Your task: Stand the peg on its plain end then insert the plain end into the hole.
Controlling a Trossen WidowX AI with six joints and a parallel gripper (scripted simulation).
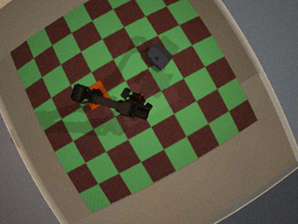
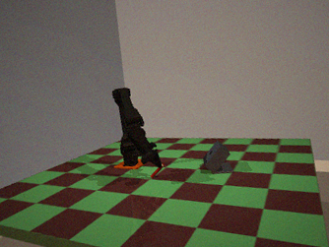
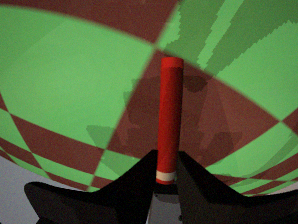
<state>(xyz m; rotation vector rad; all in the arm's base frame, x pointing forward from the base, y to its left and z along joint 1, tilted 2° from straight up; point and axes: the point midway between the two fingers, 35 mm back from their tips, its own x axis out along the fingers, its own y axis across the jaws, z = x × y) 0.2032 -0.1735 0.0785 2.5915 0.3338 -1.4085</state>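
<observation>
The red peg is tilted in the exterior view, its plain end lower and its white-banded end up at the fingers. My gripper is shut on the peg close to the white band. In the wrist view the plain end points away from the fingers. I cannot tell whether that end touches the table. The grey sloped panel stands apart from the peg and gripper; a small dark hole shows in its face.
The table has a green and dark red checkered top. The arm's base stands at an orange patch. Shadows of the arm lie across the squares. The panel stands to the right of the arm in the exterior view.
</observation>
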